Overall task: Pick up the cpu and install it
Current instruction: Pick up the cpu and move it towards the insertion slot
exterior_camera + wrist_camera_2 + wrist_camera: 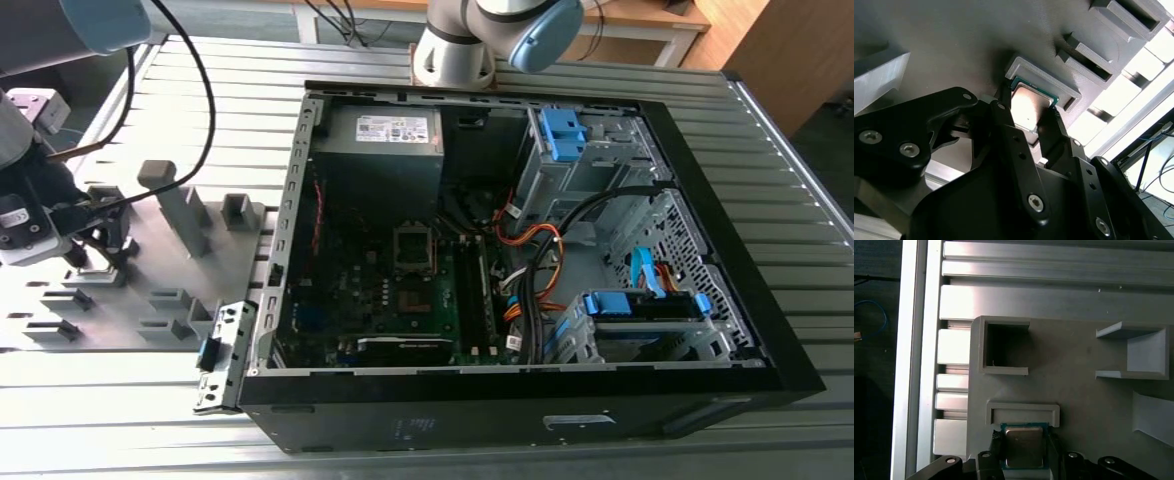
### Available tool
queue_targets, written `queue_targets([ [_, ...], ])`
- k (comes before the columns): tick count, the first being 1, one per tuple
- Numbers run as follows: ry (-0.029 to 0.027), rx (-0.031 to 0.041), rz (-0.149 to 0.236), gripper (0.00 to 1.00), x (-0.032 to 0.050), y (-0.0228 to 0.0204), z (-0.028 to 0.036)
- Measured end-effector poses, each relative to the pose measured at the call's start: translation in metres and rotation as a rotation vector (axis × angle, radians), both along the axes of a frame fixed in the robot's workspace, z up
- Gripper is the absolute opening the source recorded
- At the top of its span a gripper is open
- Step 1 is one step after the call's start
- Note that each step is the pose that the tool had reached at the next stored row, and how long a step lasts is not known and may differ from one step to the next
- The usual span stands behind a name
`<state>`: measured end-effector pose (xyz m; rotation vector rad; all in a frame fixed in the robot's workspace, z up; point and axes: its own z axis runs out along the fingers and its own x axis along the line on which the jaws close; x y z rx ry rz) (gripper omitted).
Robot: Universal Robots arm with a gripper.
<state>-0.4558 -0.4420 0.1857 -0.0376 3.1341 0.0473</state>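
The cpu (pixel 1024 449), a small square chip with a dull silver face and a green rim, lies in a shallow three-sided pocket of the grey tray (pixel 1089 390). My gripper (pixel 1025 440) is down over it, and one black finger presses against each of two opposite edges of the chip. The second wrist view shows the same grip: the cpu (pixel 1026 107) sits between the fingers (pixel 1004 120) of the gripper (pixel 1028 125). In the exterior view the gripper (pixel 91 262) stands on the tray (pixel 160 300) at that view's left, apart from the computer case.
The open computer case (pixel 747 330) lies flat to the exterior view's right of the tray, with the motherboard socket (pixel 414 247) near its middle and cables on the far side. Raised grey blocks (pixel 180 205) stand on the tray close to the gripper. A second arm's base (pixel 461 50) stands behind the case.
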Motion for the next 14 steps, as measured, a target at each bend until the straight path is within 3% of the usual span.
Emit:
queue_targets([
  [14, 0.0, 0.0, 0.0, 0.46, 0.0, 0.0, 0.0031],
])
